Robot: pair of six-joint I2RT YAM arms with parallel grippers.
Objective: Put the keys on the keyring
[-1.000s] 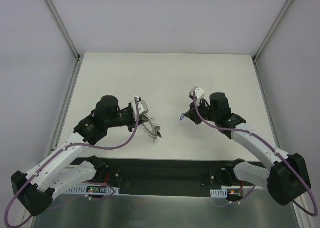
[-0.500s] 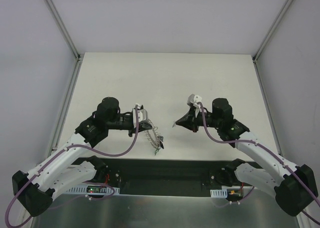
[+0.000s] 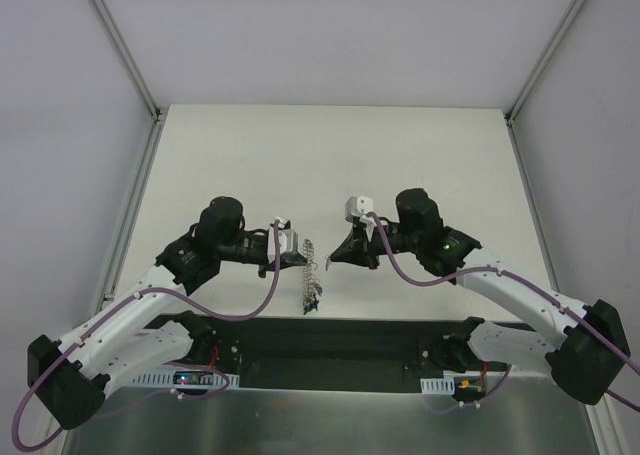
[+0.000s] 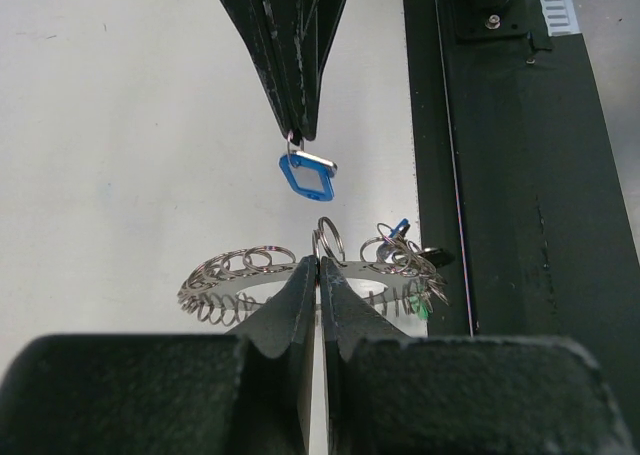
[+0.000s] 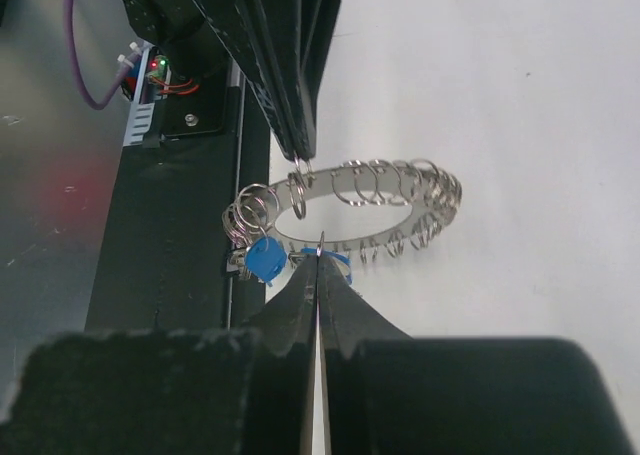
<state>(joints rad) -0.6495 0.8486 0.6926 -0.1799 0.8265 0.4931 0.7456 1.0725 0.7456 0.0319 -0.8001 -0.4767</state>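
Keyring (image 4: 240,280) hangs from the left claw (image 4: 318,262), which is clamped on one of its small loops (several keys (image 4: 405,260) sit threaded on it). Facing the left claw, the right claw (image 4: 300,132) pinches a blue key tag (image 4: 307,175) close by.

From above, the keys (image 3: 312,298) by the near edge of the table (image 3: 330,155) are too small to tell apart. The left gripper (image 4: 317,267) (fingers pressed together) hides the near rim of the keyring (image 4: 235,280); the right gripper (image 5: 318,260) covers part of a blue tag (image 5: 265,260).
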